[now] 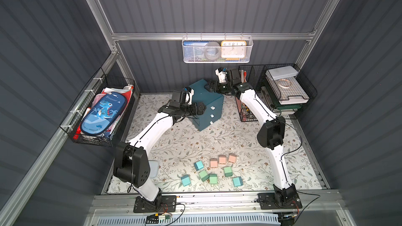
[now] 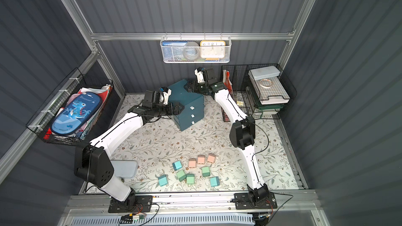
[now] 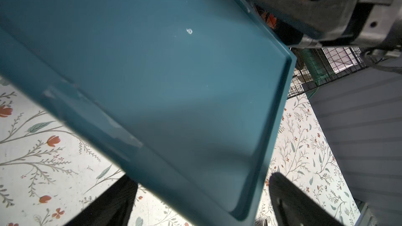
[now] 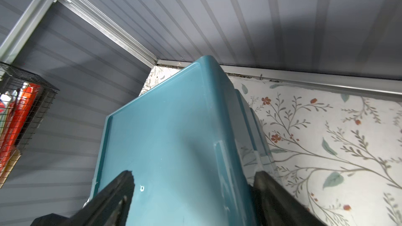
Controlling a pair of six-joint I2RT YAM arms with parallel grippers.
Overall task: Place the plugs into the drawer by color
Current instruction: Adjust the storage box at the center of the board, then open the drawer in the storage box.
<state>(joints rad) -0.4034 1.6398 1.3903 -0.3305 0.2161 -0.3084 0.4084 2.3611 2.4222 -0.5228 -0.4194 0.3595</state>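
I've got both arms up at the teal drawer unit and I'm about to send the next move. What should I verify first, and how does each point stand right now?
1. A drawer open for loading: not ok; all three fronts of the drawer cabinet look shut, and the white pull tabs are untouched.
2. All plugs accounted for: ok; nine lie loose on the mat, none held.
3. The right gripper empty: ok; it is open, astride the cabinet's top edge.
4. The left gripper free: cannot tell; the cabinet sits between its parted jaws and contact is unclear.
5. Cabinet sitting flat: cannot tell.
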